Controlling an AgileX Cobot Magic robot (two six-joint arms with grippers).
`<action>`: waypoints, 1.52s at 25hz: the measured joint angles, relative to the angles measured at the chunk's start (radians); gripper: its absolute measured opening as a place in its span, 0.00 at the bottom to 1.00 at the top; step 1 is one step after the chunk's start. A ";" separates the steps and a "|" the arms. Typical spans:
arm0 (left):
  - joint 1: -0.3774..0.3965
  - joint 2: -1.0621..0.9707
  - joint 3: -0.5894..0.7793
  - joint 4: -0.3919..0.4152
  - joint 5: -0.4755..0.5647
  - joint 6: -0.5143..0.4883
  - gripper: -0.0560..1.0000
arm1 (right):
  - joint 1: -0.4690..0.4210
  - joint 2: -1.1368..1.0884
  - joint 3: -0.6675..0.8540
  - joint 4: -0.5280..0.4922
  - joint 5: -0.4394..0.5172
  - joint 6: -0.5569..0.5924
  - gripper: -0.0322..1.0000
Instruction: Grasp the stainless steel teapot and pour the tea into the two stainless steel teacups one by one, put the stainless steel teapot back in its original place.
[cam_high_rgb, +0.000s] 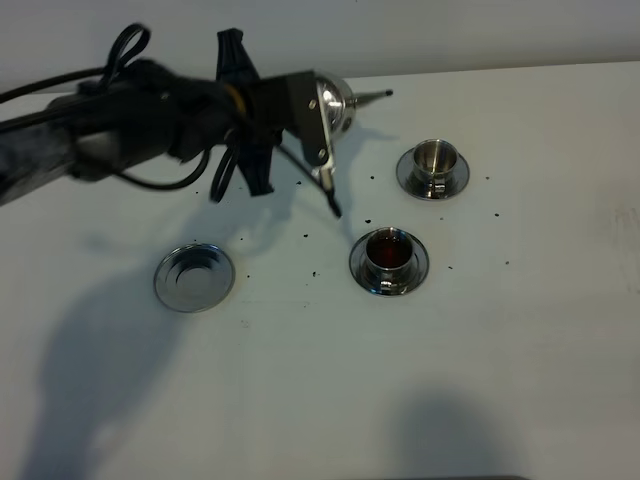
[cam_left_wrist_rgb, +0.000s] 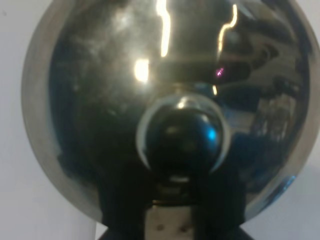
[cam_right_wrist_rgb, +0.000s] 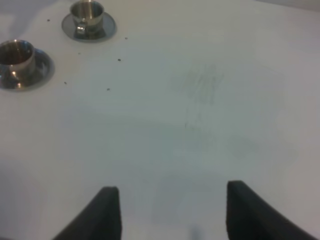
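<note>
The stainless steel teapot (cam_high_rgb: 341, 100) is held in the air, tipped on its side, with its thin spout (cam_high_rgb: 375, 96) pointing right towards the far teacup (cam_high_rgb: 433, 163), which looks empty. The near teacup (cam_high_rgb: 389, 254) holds dark tea. My left gripper (cam_high_rgb: 322, 125) is shut on the teapot. In the left wrist view the domed lid (cam_left_wrist_rgb: 100, 90) and its knob (cam_left_wrist_rgb: 182, 135) fill the frame. The teapot's empty saucer (cam_high_rgb: 194, 277) lies at the left. My right gripper (cam_right_wrist_rgb: 170, 215) is open and empty above bare table. Both cups show in the right wrist view (cam_right_wrist_rgb: 87, 15) (cam_right_wrist_rgb: 17, 56).
Each cup stands on its own round steel saucer (cam_high_rgb: 458, 178) (cam_high_rgb: 418, 272). Small dark specks (cam_high_rgb: 310, 270) are scattered on the white table around the cups. The table's far edge (cam_high_rgb: 500, 68) runs behind the teapot.
</note>
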 joint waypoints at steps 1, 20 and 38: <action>0.000 0.030 -0.040 0.000 0.024 -0.005 0.27 | 0.000 0.000 0.000 0.000 0.000 0.000 0.47; -0.044 0.244 -0.291 0.002 -0.066 0.436 0.27 | 0.000 0.000 0.000 0.000 0.000 0.000 0.47; -0.042 0.303 -0.292 0.003 -0.194 0.532 0.27 | 0.000 0.000 0.000 0.000 0.000 0.000 0.47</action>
